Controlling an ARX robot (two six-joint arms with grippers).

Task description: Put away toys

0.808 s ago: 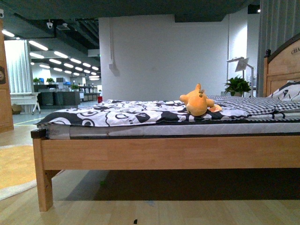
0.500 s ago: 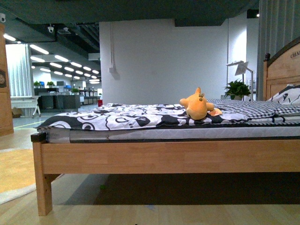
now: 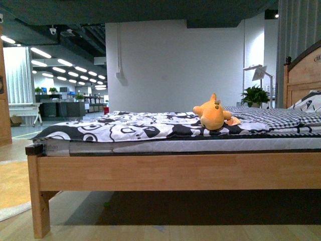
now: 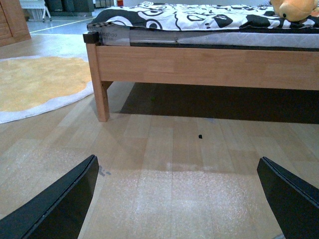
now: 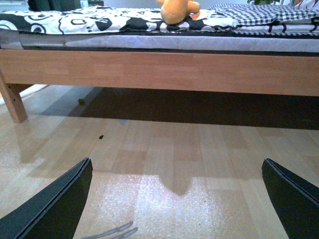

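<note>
While low over wood floor (image 4: 174, 149): left gripper (image 4: 179, 199) fingers spread wide, holding nothing; right gripper (image 5: 179, 199) same, spread wide, holding nothing. Up on bed (image 3: 175, 170), on black-and-white quilt (image 3: 130, 125), just beside checked blanket (image 3: 271, 118): yellow-orange plush toy (image 3: 213, 114), pointy tip up. Mattress label (image 4: 113, 35) has small words, too blurry to read.

Soft plush toy (image 3: 212, 114) on printed cloth bedding (image 3: 130, 125); smooth wooden bed frame (image 3: 175, 171); glossy wood-look floor (image 5: 169, 169)
</note>
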